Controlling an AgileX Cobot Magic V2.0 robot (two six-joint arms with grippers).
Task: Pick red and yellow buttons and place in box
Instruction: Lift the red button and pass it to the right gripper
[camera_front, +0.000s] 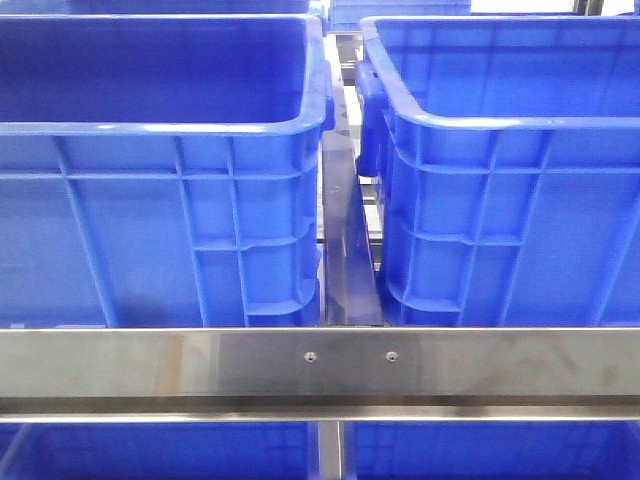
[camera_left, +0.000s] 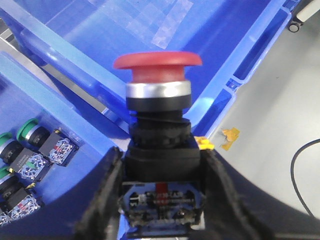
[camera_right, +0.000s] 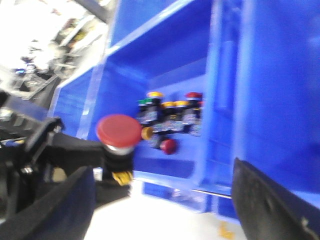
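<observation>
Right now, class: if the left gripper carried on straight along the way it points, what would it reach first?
The left gripper is shut on a red button, which leads the way. Ahead of it lies the inside of a blue bin, so the button would probably meet that bin's wall or floor first; depth is hard to judge.

No readable text, label, brand or number on any bin, button or frame.

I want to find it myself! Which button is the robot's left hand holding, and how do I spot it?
Look in the left wrist view, over the blue bins. The left gripper pinches a red mushroom button upright by its black body. Its wide red cap and silver ring set it apart from the green buttons lying in the bin beside it.
</observation>
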